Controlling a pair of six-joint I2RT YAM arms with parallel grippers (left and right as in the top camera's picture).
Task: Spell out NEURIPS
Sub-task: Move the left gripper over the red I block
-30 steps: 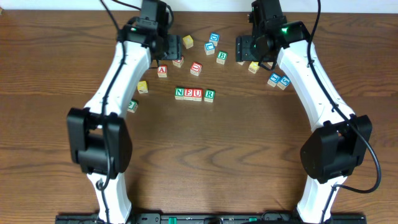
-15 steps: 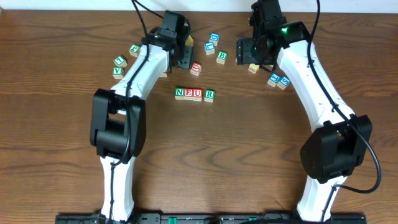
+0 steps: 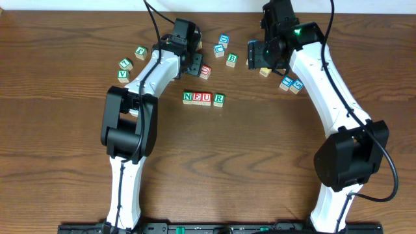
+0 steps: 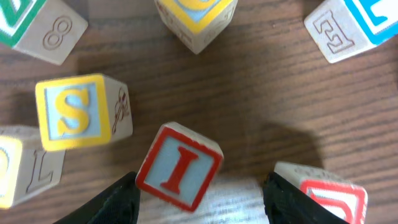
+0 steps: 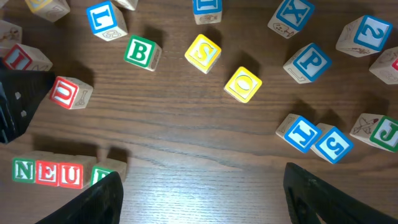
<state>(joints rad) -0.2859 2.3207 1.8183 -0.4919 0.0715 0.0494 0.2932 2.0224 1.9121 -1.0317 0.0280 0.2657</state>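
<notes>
Four of the seven letters are placed.

The left gripper has its jaws spread wide and holds nothing. One dark finger stands on each side of the red-framed wooden I cube. That cube sits askew on the dark wood-grain table; whether its corner touches the left finger cannot be told. At 10 o'clock from it, just beside, lies a yellow-framed wooden S cube. At 4 o'clock lies a second red-framed cube, its letter cut off.

The right gripper is equally wide and empty, hovering over bare table. A blue-framed wooden P cube lies at 1 o'clock from it, well apart.

Overhead, the row of four wooden cubes reading N, E, U, R lies at 6 o'clock from the left gripper. N, E and U touch; R stands off by a slight gap.

Judgement: I, P and S remain to be placed. The I pick is in hand, with the jaws not yet closed.

Materials: the cubes are pale unfinished wood with softened edges. Top faces carry printed coloured frames and letters; side faces carry pressed-in outlines. Being light and smooth, they are likely to skid or twist if gripped off-centre.
</notes>
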